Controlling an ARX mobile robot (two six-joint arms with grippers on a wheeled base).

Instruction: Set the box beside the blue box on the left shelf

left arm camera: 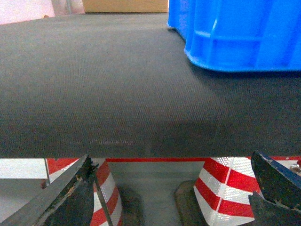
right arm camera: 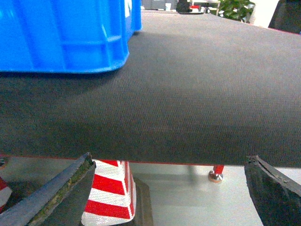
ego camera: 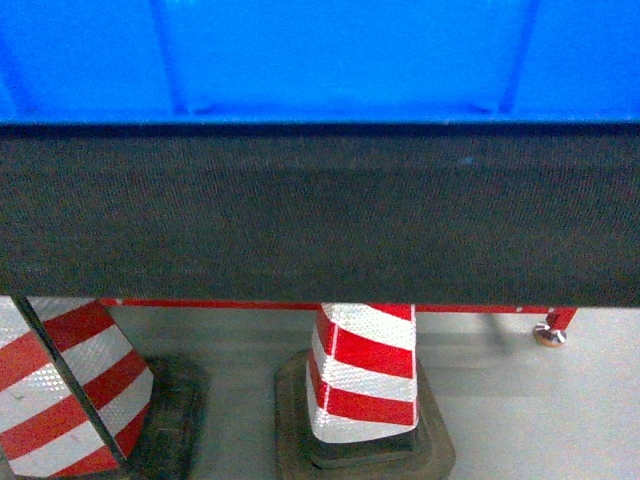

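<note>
The box point(ego camera: 320, 55) is a bright blue plastic crate standing on a dark woven surface point(ego camera: 320, 215), and it fills the top of the head view. It shows at upper right in the left wrist view point(left arm camera: 240, 33) and at upper left in the right wrist view point(right arm camera: 61, 35). My left gripper point(left arm camera: 171, 162) is open just below the surface's front edge, left of the crate, with nothing between its fingers. On the crate's right my right gripper point(right arm camera: 169, 162) is likewise open and empty. No second blue box is in view, and I cannot tell whether this surface is the left shelf.
Under the surface runs a red frame point(ego camera: 300, 304) with a metal foot point(ego camera: 549, 334) on a grey floor. Two red-and-white striped cones point(ego camera: 362, 370) point(ego camera: 65, 390) on dark rubber bases stand below. A cardboard box point(left arm camera: 124, 5) lies at the far edge, and a green plant point(right arm camera: 237, 9) stands behind.
</note>
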